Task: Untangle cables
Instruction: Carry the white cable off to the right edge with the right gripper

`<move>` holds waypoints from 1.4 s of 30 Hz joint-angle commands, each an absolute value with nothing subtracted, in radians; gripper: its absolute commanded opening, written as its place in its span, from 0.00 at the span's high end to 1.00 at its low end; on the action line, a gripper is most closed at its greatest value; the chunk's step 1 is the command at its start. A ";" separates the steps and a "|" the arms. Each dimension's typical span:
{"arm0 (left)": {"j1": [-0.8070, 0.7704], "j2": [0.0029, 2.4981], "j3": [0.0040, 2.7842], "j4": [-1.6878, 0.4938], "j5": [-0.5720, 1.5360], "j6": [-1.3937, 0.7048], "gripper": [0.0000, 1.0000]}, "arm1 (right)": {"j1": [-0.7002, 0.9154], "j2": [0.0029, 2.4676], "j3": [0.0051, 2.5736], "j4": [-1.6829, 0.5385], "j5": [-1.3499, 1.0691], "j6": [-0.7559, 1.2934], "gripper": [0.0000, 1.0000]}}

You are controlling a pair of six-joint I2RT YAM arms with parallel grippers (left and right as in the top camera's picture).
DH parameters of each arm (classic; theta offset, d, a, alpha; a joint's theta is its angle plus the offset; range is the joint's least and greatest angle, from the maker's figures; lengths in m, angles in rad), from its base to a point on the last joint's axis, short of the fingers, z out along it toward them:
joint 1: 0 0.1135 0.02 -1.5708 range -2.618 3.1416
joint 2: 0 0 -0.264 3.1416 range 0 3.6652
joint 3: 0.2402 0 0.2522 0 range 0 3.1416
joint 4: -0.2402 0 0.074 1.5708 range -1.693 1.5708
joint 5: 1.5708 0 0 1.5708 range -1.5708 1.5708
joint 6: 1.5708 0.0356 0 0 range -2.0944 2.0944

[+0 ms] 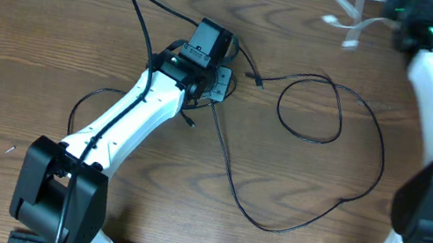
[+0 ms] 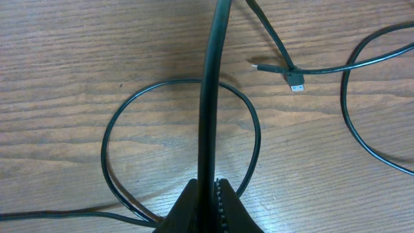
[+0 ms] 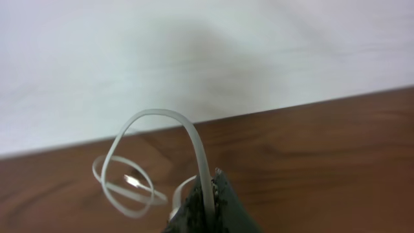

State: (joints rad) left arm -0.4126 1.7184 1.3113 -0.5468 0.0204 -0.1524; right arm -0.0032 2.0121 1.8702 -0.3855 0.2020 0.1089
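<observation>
Left pincer (image 2: pixel 209 188), clenched on a black cable (image 2: pixel 211 77) at the counter (image 1: pixel 35 36) centre, trails slack rightward; right pincer (image 3: pixel 210 194), clenched on the white cable (image 3: pixel 158 114) at the far edge, stands well apart.

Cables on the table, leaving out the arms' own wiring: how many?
3. One black cable loops across the middle, pinched in the left gripper. The white cable curls by the far edge, pinched in the right gripper. A second black cable also shows.

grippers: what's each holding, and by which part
The left gripper pinches a black cable mid-length, away from its plug; the right gripper pinches the white cable along its cord.
</observation>
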 commanded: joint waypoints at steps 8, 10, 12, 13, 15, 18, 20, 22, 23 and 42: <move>-0.411 1.699 1.318 -0.548 0.018 -0.139 0.92 | -0.306 1.991 1.910 -0.434 0.036 0.119 0.99; -0.411 1.699 1.317 -0.545 0.018 -0.139 0.92 | -0.336 2.021 1.910 -0.422 0.035 0.119 0.99; -0.411 1.699 1.317 -0.545 0.018 -0.139 0.92 | -0.361 2.053 1.910 -0.411 0.035 0.119 0.99; -0.411 1.699 1.317 -0.545 0.018 -0.139 0.92 | -0.373 2.070 1.910 -0.407 0.035 0.119 0.99; -0.411 1.699 1.317 -0.546 0.018 -0.139 0.92 | -0.395 2.108 1.910 -0.398 0.035 0.119 0.99; -0.411 1.699 1.317 -0.545 0.018 -0.139 0.93 | -0.421 2.160 1.910 -0.387 0.035 0.121 0.99; -0.411 1.699 1.317 -0.545 0.018 -0.139 0.92 | -0.436 2.189 1.910 -0.385 0.035 0.147 0.99; -0.411 1.699 1.317 -0.545 0.018 -0.139 0.92 | -0.451 2.212 1.910 -0.384 0.034 0.181 0.80; -0.411 1.699 1.317 -0.545 0.018 -0.139 0.92 | -0.457 2.220 1.910 -0.385 0.033 0.199 0.57; -0.411 1.699 1.317 -0.545 0.018 -0.139 0.92 | -0.451 1.988 1.911 -0.614 -0.123 0.223 0.01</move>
State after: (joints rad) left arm -0.4126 1.7184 1.3113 -0.5430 0.0200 -0.1524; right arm -0.4538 2.0903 1.8969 -0.5869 -0.1093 0.2123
